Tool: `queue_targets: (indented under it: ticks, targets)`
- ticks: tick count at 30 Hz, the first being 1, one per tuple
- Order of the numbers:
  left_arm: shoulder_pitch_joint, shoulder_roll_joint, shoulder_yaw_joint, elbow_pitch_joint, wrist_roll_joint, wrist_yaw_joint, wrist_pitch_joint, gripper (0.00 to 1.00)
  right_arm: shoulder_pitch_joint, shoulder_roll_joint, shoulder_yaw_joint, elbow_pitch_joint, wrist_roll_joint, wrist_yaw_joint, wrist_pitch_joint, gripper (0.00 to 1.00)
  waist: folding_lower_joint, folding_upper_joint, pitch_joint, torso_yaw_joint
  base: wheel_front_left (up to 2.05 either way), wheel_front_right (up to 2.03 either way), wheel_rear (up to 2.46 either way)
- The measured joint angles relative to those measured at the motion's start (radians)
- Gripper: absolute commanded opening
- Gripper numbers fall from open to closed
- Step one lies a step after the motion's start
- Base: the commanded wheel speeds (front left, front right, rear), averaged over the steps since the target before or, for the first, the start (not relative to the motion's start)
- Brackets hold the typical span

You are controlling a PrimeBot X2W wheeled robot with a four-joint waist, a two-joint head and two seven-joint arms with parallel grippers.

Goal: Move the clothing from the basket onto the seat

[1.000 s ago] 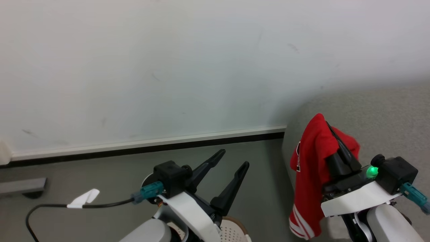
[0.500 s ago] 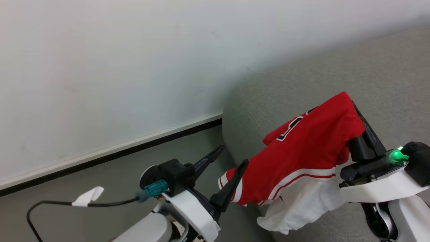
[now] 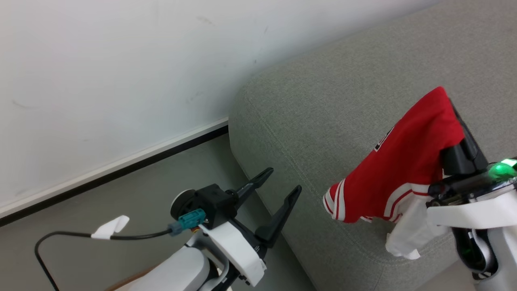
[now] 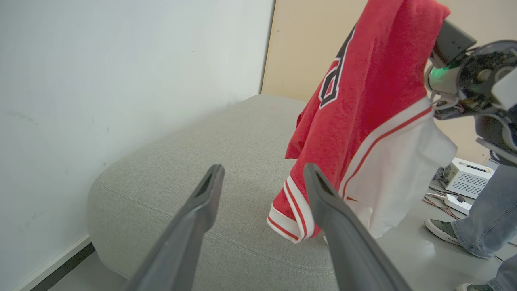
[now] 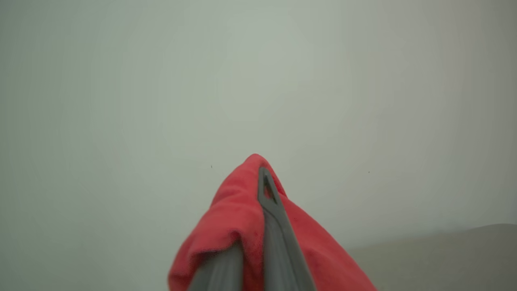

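Observation:
The clothing [image 3: 404, 161] is a red garment with white panels, stripe trim and dark lettering. It hangs from my right gripper [image 3: 452, 105], which is shut on its top fold. It dangles just above the light-grey seat [image 3: 323, 113], near the seat's front corner. In the left wrist view the clothing [image 4: 355, 113] hangs over the seat [image 4: 210, 141], below the right gripper [image 4: 448, 36]. In the right wrist view red cloth [image 5: 238, 218] wraps the shut right gripper [image 5: 260, 173]. My left gripper [image 3: 282, 180] is open and empty beside the seat's corner, and the left wrist view shows it [image 4: 262, 169] too. The basket is mostly out of view, with a bit of its brown rim showing beside my left arm.
A white wall [image 3: 121, 81] with a dark baseboard [image 3: 121, 171] runs behind the seat, above grey floor [image 3: 141, 194]. A black cable with a white tag [image 3: 111, 227] trails from my left wrist. A person's jeans leg and shoe [image 4: 480, 226] stand by a white box [image 4: 464, 176] on the floor.
The head view has swung right, so the seat takes up more of it. My right gripper, still shut on the clothing, now holds it over the seat. The left gripper stays open.

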Motion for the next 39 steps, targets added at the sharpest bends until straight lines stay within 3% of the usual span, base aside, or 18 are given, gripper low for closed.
queue_targets:
  ticks: [15,25,39]
  targets:
    - [-0.114,0.029,-0.011,-0.049,0.048,-0.016,0.061,1.0,-0.325,-0.135,-0.113,0.179,0.213,0.0,0.02,0.0,0.0,-0.0001,0.177,0.078,0.0,0.0,0.0]
    - [-0.189,0.042,-0.011,-0.082,0.072,-0.021,0.09,1.0,-0.565,-0.256,-0.174,0.341,0.244,0.0,0.062,0.0,0.0002,0.0,0.361,0.184,0.0,0.0,0.0]
    - [-0.237,0.054,0.003,-0.08,0.085,-0.019,0.079,1.0,-0.578,-0.302,-0.09,0.582,0.211,0.0,0.207,0.0,0.0003,-0.0001,0.556,0.294,0.0,0.0,0.0]
